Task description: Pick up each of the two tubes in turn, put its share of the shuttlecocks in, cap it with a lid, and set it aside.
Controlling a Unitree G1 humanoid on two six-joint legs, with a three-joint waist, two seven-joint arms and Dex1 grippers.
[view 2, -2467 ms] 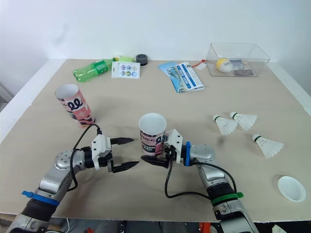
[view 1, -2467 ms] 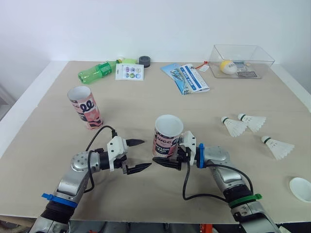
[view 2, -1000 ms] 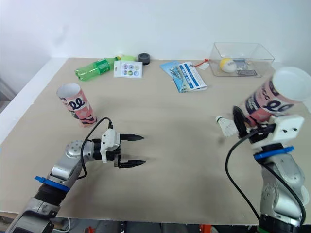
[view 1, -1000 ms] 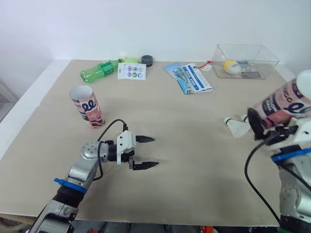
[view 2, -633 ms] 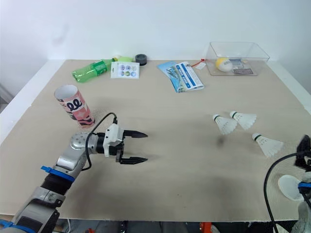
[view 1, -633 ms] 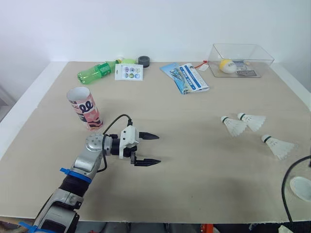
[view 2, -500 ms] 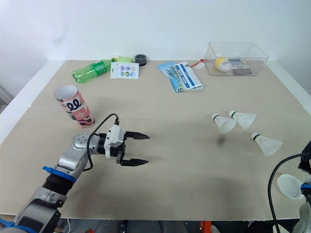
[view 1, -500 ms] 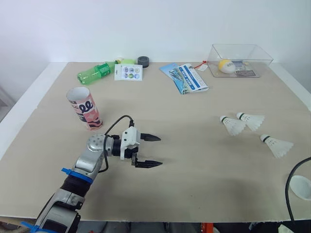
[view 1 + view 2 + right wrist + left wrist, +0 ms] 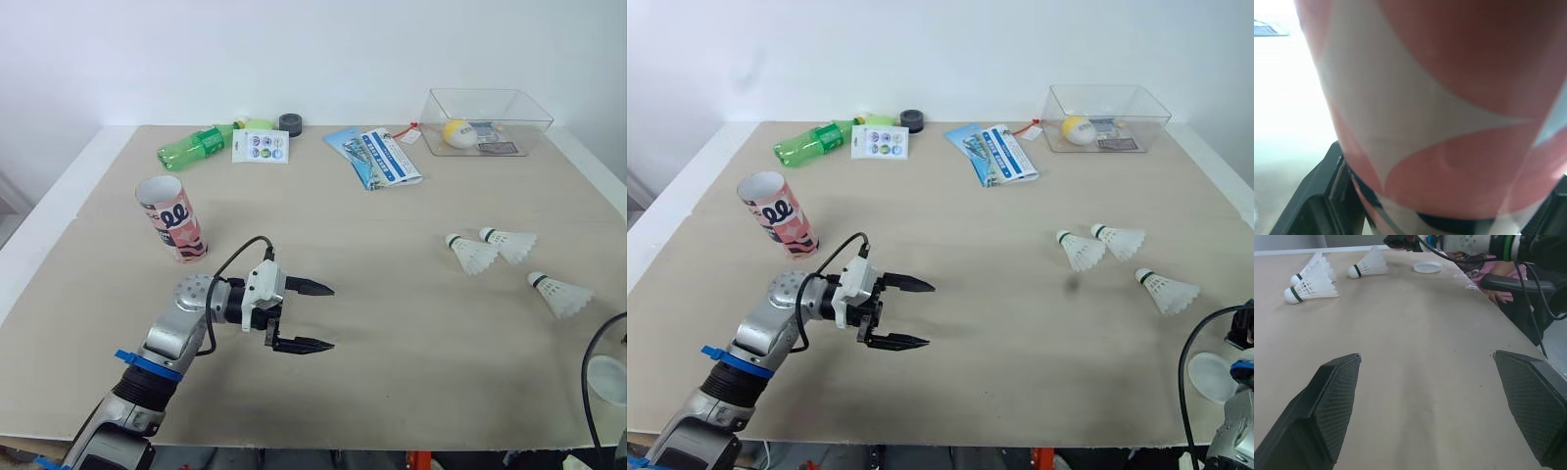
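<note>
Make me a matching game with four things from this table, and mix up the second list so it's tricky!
Things:
1. green bottle
2. pink tube
3. clear box
4. left claw

States:
A. open, holding nothing
B. lying on its side
C. standing upright
D. has a yellow ball inside

Pairs: 1-B, 2-C, 3-D, 4-A
</note>
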